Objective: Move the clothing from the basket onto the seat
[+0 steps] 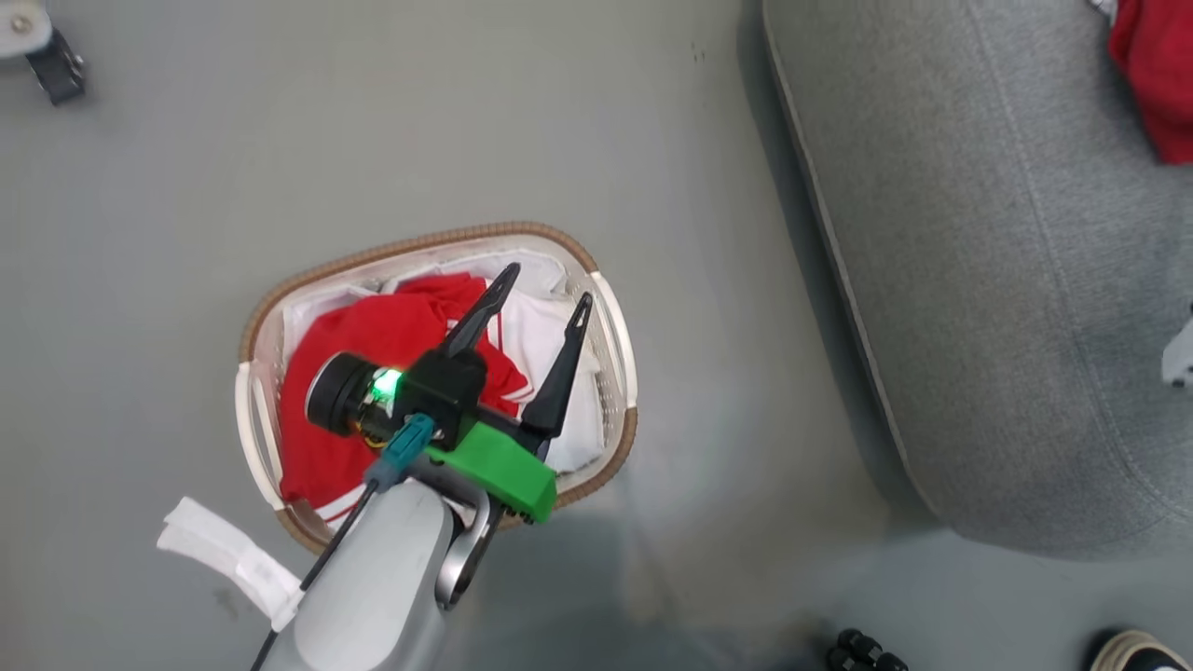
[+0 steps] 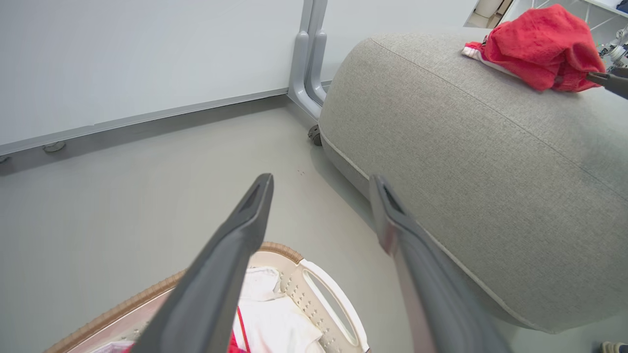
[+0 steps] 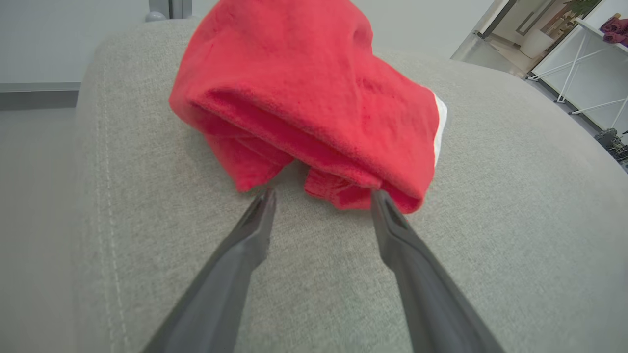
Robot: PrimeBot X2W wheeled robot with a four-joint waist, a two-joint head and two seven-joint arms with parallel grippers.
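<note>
The basket (image 1: 256, 317) stands on the floor with red and white clothing (image 1: 373, 335) piled inside. My left gripper (image 1: 546, 282) hovers open above it, fingers spread and nothing between them; in the left wrist view the basket's handle (image 2: 338, 309) lies below the fingers. On the grey seat (image 1: 979, 280) lies a bunched red garment (image 3: 314, 98), also at the seat's far corner (image 1: 1156, 75) in the head view. My right gripper (image 3: 321, 198) is open, its fingertips at the garment's near edge with the cloth lying loose on the cushion.
A white partition wall and its castor foot (image 2: 314, 135) stand behind the seat. A shoe tip (image 1: 1137, 650) and a small dark object (image 1: 862, 650) sit on the floor at the lower right. A white strap (image 1: 233, 559) hangs from my left forearm.
</note>
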